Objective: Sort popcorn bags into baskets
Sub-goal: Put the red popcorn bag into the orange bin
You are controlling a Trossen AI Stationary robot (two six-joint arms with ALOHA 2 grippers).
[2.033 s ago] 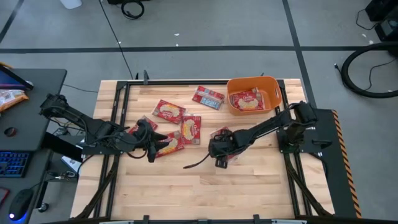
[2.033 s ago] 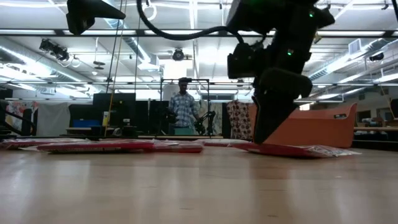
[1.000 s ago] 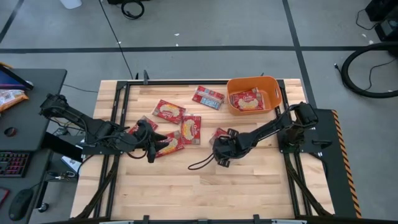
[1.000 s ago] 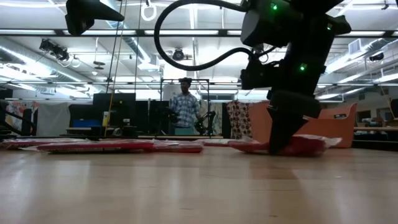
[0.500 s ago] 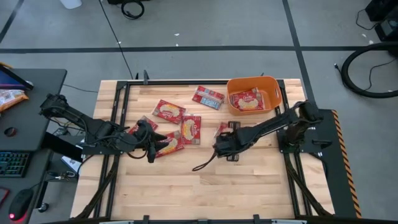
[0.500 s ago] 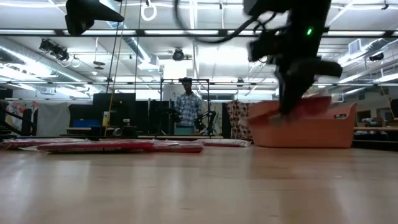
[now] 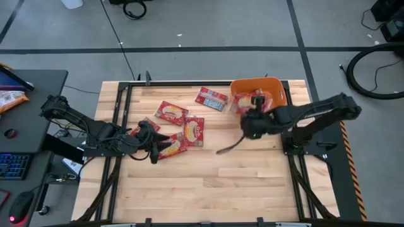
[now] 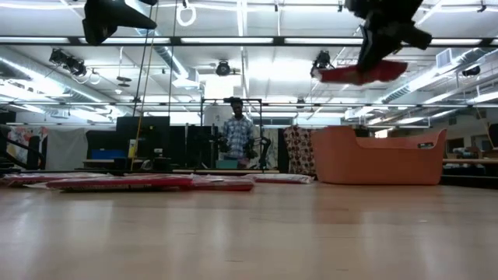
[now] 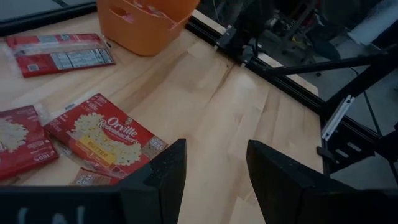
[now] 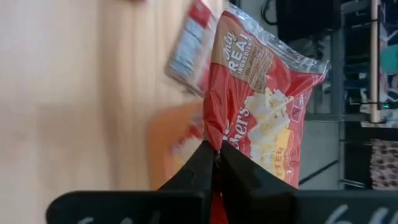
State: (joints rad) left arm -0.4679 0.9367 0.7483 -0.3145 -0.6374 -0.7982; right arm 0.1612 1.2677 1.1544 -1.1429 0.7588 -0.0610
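Right pincer [image 7: 251, 122] airborne with a popcorn bag [image 10: 261, 118], at the orange tub [image 7: 276, 87].
Right fingers clamped on the bag's edge, bag well above the surface [image 7: 208, 183]. Left pincer [image 9: 211, 163] apart, high over loose bags [image 7: 169, 113] on the surface's left half; tub holds more bags.

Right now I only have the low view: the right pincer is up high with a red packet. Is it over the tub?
Observer: The high view puts the right pincer at the orange tub's rim, not centred over it.
Operator: Grip solid?
Observer: The right wrist view shows its fingers closed on the popcorn bag's edge.
Operator: Left arm?
Observer: The left pincer is open, high over the loose packets on the table's left half.
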